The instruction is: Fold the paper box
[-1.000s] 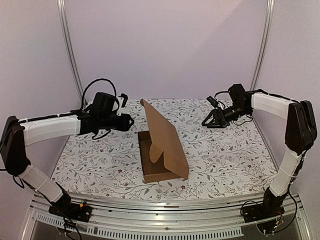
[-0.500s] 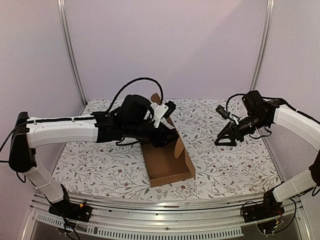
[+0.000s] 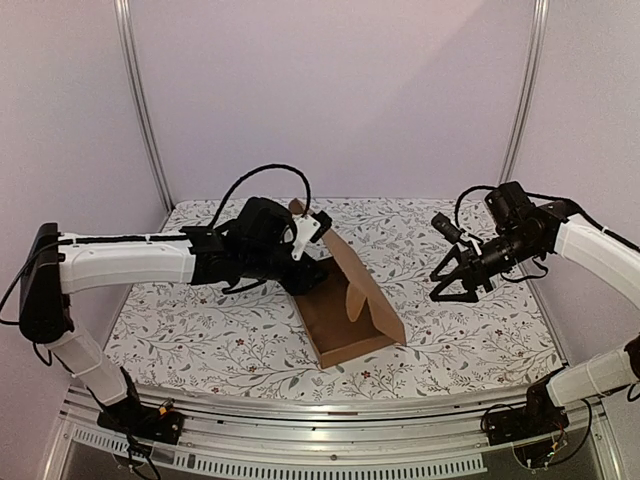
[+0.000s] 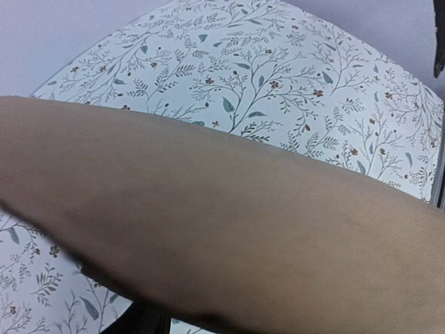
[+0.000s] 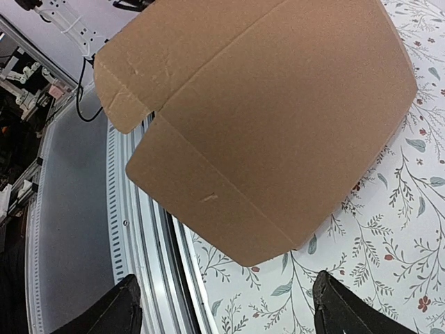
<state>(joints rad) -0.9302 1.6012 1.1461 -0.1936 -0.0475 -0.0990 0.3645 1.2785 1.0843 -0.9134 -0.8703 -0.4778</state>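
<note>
Near the paper box [image 3: 345, 325], right hand [image 3: 447, 285] wide open

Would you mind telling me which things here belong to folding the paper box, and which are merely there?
Part of the job:
- paper box, part-folded, one panel raised
- left gripper, right by that panel
- right gripper, open, apart from the box

Merely there:
- floral tablecloth
- metal rail at the near edge
- looped black cable
</note>
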